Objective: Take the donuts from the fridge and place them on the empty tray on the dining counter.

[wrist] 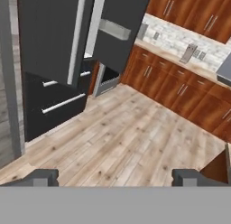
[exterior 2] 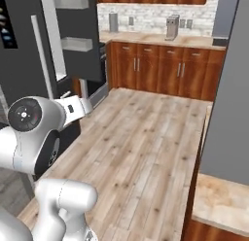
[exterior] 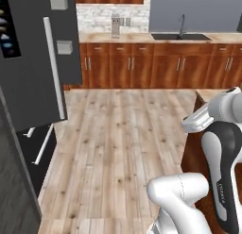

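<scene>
Donuts cannot be made out in any of the three views. Tall dark grey-black fridge [exterior: 33,72] fills the upper left of the left base view, its door swung out, a long white cylindrical handle [exterior: 54,70] running down it and a strip of small coloured icons at the far upper left. In the right base view the same fridge [exterior 2: 19,55] stands at the upper left, with white door shelves [exterior 2: 77,43] on the open door's inner side. The hand view looks along the gripper [wrist: 115,177] across pale wooden plank floor [wrist: 122,137]; its two dark fingertips [wrist: 43,177] stand far apart at the bottom corners, spread wide with nothing between them. Upper left of that view shows the fridge [wrist: 49,42] with doors ajar and lower drawers with white bar handles. Red-brown wooden cabinets [exterior: 151,65] under a light stone top run along the top of the left base view, with a dark sink and tap [exterior: 182,35] at upper right. A beige marbled counter corner [exterior 2: 223,198] sits at the lower right of the right base view.
</scene>
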